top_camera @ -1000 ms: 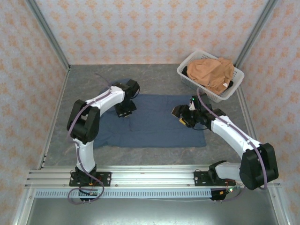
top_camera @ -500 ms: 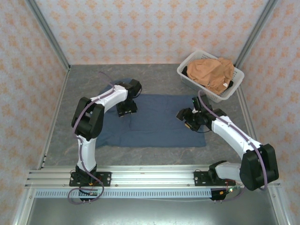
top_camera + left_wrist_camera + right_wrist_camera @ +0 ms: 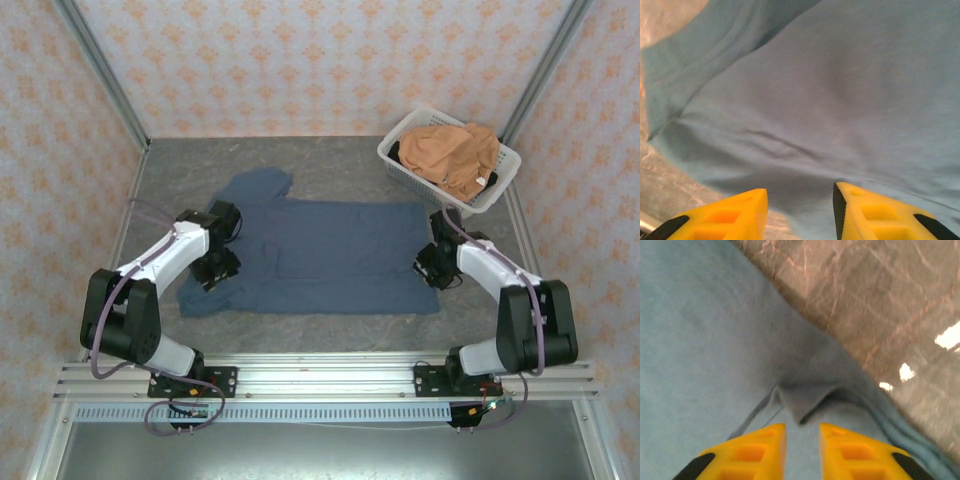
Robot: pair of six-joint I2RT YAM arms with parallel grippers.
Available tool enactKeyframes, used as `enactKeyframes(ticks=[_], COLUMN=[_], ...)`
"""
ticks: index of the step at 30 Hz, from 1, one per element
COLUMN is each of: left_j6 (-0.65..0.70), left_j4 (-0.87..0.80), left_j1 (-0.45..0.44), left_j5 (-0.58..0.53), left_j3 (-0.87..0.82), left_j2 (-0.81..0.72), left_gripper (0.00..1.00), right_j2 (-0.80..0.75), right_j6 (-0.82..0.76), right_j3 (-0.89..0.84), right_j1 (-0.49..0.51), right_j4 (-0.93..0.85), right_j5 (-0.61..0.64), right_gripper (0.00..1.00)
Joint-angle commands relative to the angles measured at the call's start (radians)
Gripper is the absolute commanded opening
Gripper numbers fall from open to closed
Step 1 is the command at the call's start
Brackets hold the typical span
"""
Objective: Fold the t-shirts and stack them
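The slate-blue t-shirt (image 3: 330, 255) lies spread flat on the grey table, one sleeve (image 3: 262, 186) reaching out at its far left. My left gripper (image 3: 214, 268) stands over the shirt's near-left edge. In the left wrist view that gripper (image 3: 800, 192) is open, with the shirt's edge (image 3: 830, 90) and bare table under it. My right gripper (image 3: 436, 270) is at the shirt's right edge. In the right wrist view its jaws (image 3: 802, 427) are drawn narrow on a puckered fold of the blue cloth (image 3: 805, 400). The orange-tan t-shirt (image 3: 450, 150) lies bunched in the basket.
The white lattice basket (image 3: 388, 152) stands at the far right corner, close behind the right arm. Bare grey tabletop (image 3: 340, 165) runs behind the shirt and along its left side. Patterned walls and metal posts enclose the table.
My left gripper left the shirt's far-left part, came toward the near-left edge and opened; the sleeve now lies spread out. My right gripper moved right to the shirt's edge and narrowed its jaws.
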Motion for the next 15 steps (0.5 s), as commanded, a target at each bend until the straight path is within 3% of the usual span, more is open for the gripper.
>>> enactKeyframes(ticks=[1,4,11,15], left_j6=[-0.013,-0.001,-0.014,-0.035], left_j4=[-0.036,-0.061,-0.086,-0.064], left_j1=[0.044,0.085,0.141,0.181], left_j5=[0.006,-0.003,0.013,0.040], left_j3=[-0.025,-0.029,-0.064,-0.098], left_j2=[-0.057,-0.080,-0.080,-0.076], left_gripper=[0.39,0.38,0.31,0.28], right_j2=[0.065,0.107,0.101,0.003], right_j6=[-0.046,-0.069,-0.120,-0.148], right_j3=[0.074,0.113,0.148,0.152], right_j1=[-0.011,-0.025,-0.035,-0.006], right_j4=[-0.003,-0.059,-0.109,-0.146], right_j5=[0.078,0.138,0.193,0.205], right_gripper=[0.13,0.03,0.00,0.00])
